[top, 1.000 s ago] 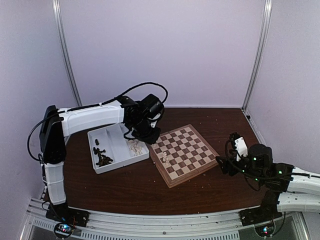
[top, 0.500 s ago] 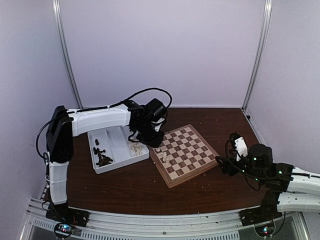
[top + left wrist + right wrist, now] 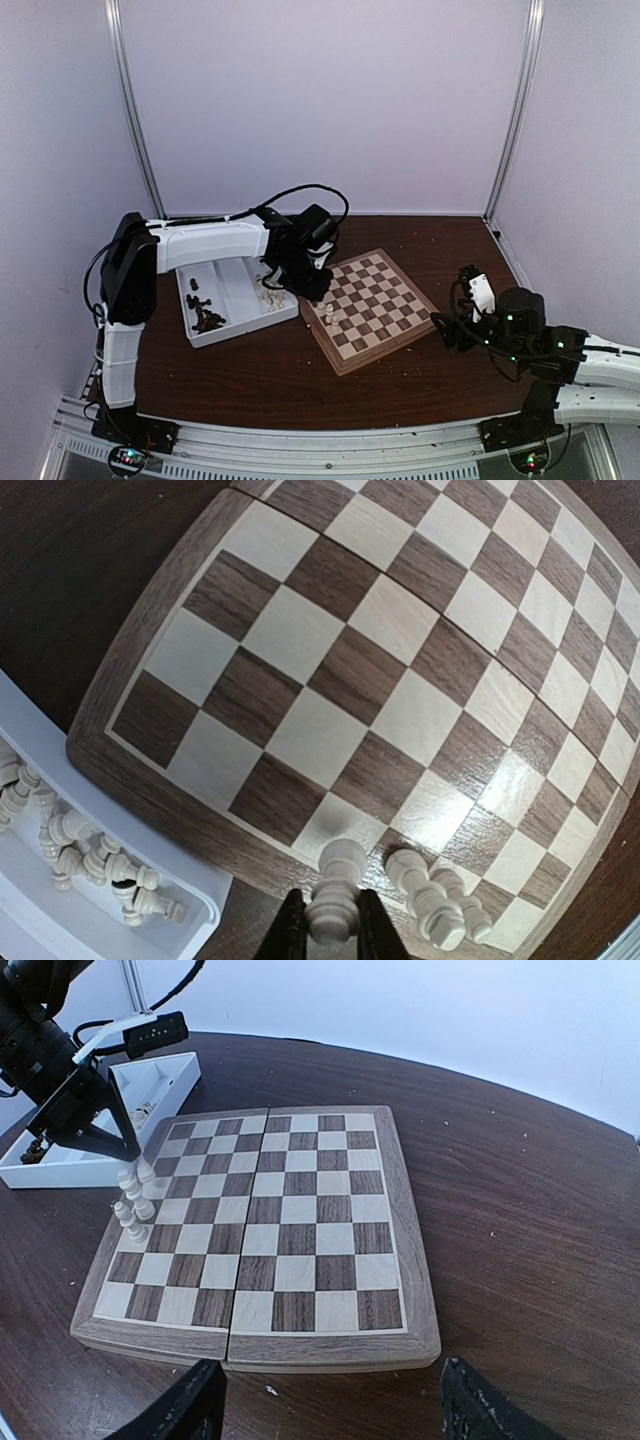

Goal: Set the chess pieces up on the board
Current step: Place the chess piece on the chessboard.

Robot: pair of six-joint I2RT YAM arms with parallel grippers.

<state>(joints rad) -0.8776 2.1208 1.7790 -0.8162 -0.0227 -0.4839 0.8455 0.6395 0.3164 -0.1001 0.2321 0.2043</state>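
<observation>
Chessboard (image 3: 380, 680) — grained wood, lightly glossy; cream chess piece (image 3: 337, 875) smooth-turned; white tray (image 3: 100, 815) at lower left, smooth plastic; table (image 3: 520, 1160) dark wood.

You have most of the board (image 3: 290, 1210) bare to pass over. At frame left, standing white pieces (image 3: 135, 1222), the left gripper (image 3: 128, 1158) clamping one more piece (image 3: 335, 880), and the tray (image 3: 60, 1172) just behind block its edge.

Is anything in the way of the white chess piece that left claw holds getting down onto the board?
Nothing visible lies beneath the white piece in the left gripper. Two white pieces stand close beside it on the board.
</observation>
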